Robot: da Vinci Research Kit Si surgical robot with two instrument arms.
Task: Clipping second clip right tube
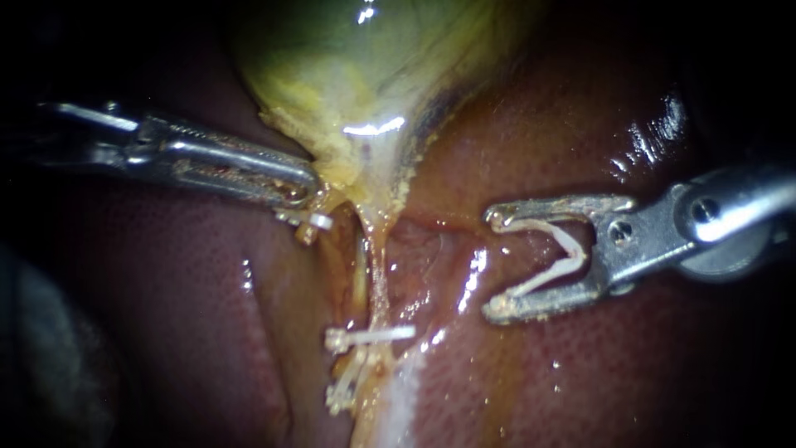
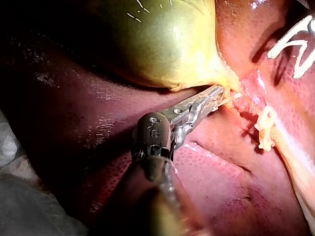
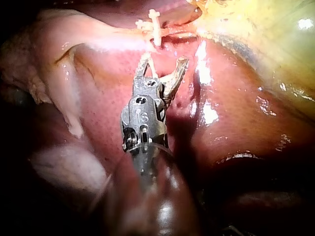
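Observation:
The yellow-green gallbladder [image 1: 365, 66] narrows to a neck. From it a thin pale tube [image 1: 379, 278] runs down over the liver [image 1: 597, 382]. I cannot tell a left tube from a right one. A white clip [image 1: 371, 336] crosses the tube low down, with another clip [image 1: 344, 390] below it. My left instrument [image 1: 311, 195] has its jaws shut on the gallbladder's neck [image 2: 219, 93]. To the tube's right, apart from it, is my right instrument [image 1: 496, 264]. Its jaws stand wide apart and hold an open white clip [image 1: 557, 257] between them, also in the right wrist view [image 3: 162, 64].
A small white clip [image 1: 313, 221] lies just under my left instrument's jaws. Wet, glistening liver surrounds the tube on both sides, with a fold [image 1: 253, 290] to its left. The clipped tube [image 3: 153, 24] lies ahead of my right instrument's jaws.

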